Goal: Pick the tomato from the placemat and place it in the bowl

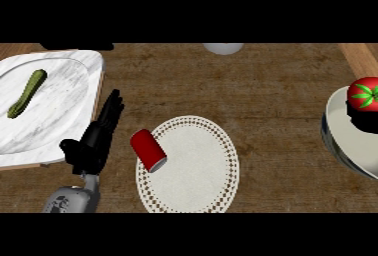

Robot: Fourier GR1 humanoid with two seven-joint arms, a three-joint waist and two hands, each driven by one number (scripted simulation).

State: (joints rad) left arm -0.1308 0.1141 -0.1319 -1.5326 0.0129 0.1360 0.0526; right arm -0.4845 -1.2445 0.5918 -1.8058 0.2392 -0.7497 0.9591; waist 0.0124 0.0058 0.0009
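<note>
The red tomato (365, 94) with its green stem star shows at the right edge, above the far inner side of the silver bowl (337, 142). Right below it sits a black mass, my right hand (365, 120), curled against the tomato's underside; most of the hand and its forearm are cut off by the edge. The white lace-rimmed placemat (193, 170) lies in the middle with no tomato on it. My left hand (94, 140) rests open left of the placemat, fingers straight and pointing away from me.
A red can (148, 150) lies on its side across the placemat's left rim, close to my left hand. A marble tray (55, 107) at the far left holds a green cucumber (26, 93). A pale round object (223, 48) sits at the top edge.
</note>
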